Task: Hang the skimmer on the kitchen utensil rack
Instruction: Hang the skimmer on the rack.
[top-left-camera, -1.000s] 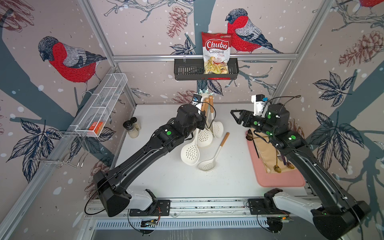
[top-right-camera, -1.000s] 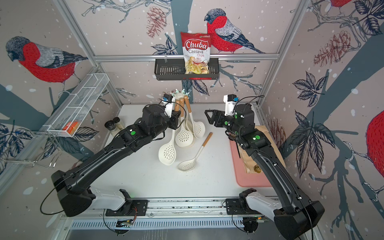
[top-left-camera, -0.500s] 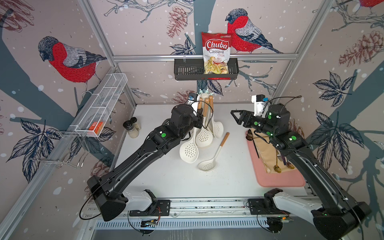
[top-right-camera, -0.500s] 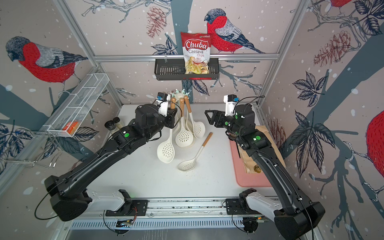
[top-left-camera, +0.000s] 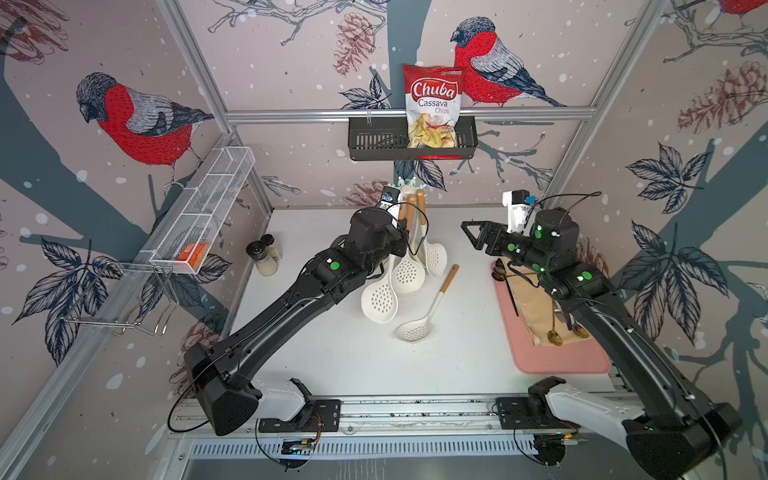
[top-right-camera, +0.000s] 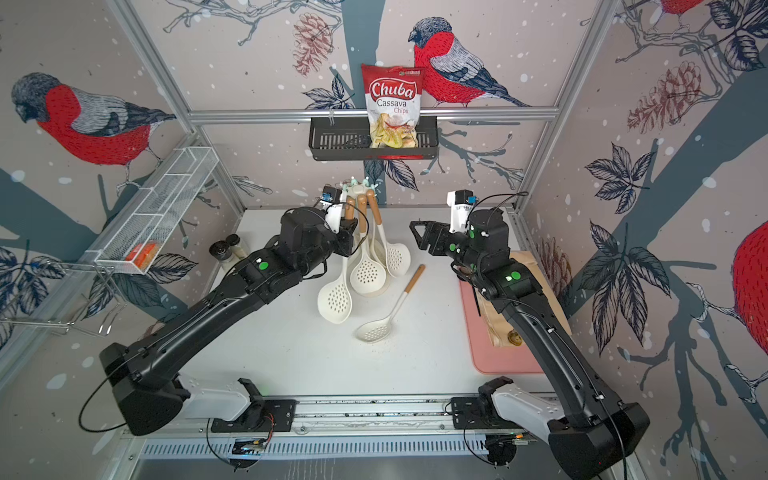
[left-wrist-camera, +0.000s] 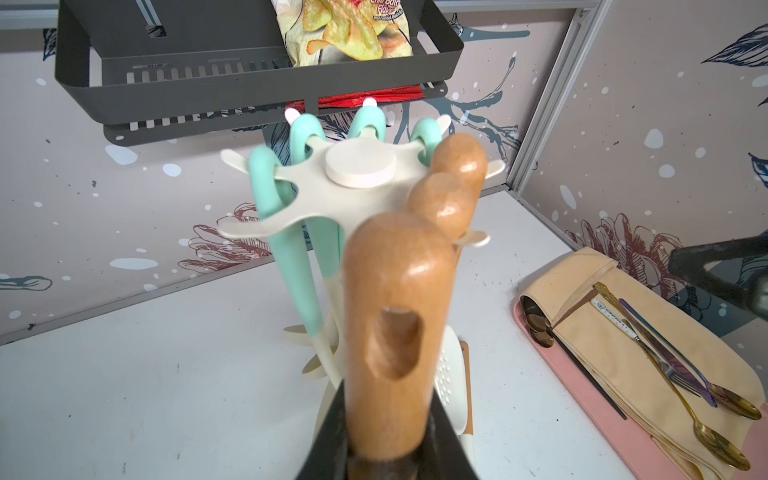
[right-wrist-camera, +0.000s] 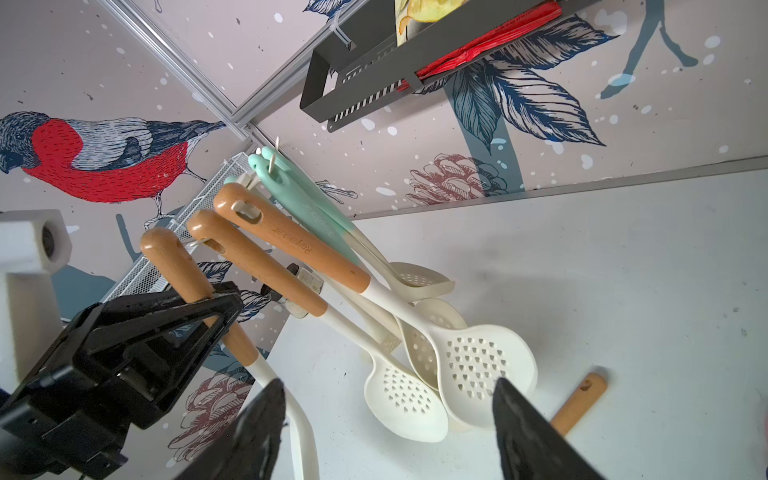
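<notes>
Left wrist view: the wooden handle of the skimmer (left-wrist-camera: 395, 332) is gripped firmly by the left gripper (left-wrist-camera: 386, 453) and held upright just in front of the star-shaped top of the rack (left-wrist-camera: 360, 168). The handle's hole is not on any hook. The right gripper (top-left-camera: 471, 235) is held spread and empty, right of the rack. Another skimmer (top-left-camera: 424, 320) is laid flat on the table (top-left-camera: 332, 353).

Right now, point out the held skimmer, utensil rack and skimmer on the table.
held skimmer (left-wrist-camera: 395, 266): left wrist view, wooden handle.
utensil rack (left-wrist-camera: 360, 166): left wrist view, top cap.
table skimmer (top-left-camera: 414, 331): in a top view, perforated bowl.
</notes>
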